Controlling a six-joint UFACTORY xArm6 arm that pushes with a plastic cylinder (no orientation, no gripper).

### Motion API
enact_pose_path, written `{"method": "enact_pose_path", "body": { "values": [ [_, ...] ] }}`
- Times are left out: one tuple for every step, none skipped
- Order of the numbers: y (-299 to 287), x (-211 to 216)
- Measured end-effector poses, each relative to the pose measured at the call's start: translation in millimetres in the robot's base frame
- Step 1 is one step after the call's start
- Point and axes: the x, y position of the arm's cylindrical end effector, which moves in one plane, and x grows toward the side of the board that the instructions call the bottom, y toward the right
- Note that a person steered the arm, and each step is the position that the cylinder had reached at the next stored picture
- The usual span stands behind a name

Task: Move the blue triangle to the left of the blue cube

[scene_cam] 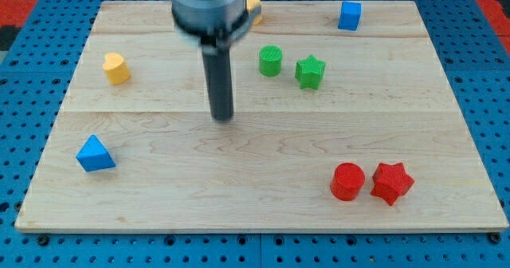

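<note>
While my tip [222, 116] stood mid-board, bare and touching no block, the blue triangle [95, 154] lay well off toward the view's bottom left, and the blue cube [349, 16] sat near the top right. The push would likely have to run rightward and upward, starting from the triangle's far left side.

A yellow block [116, 68] sat at the counter's [263, 196] left. Near the top centre a green cylinder [270, 61] stood just beside a green star [310, 72]. Bottom right, a red cylinder [347, 181] stood just beside a red star [392, 182].
</note>
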Motion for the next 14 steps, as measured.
{"method": "enact_pose_path", "body": {
  "values": [
    [-43, 67],
    [-135, 57],
    [-168, 20],
    [-170, -17],
    [-182, 20],
    [-248, -13],
    [-215, -66],
    [-185, -65],
    [-244, -61],
    [-246, -12],
    [-223, -14],
    [-170, -54],
    [-86, -53],
    [-62, -48]
  ]
}}
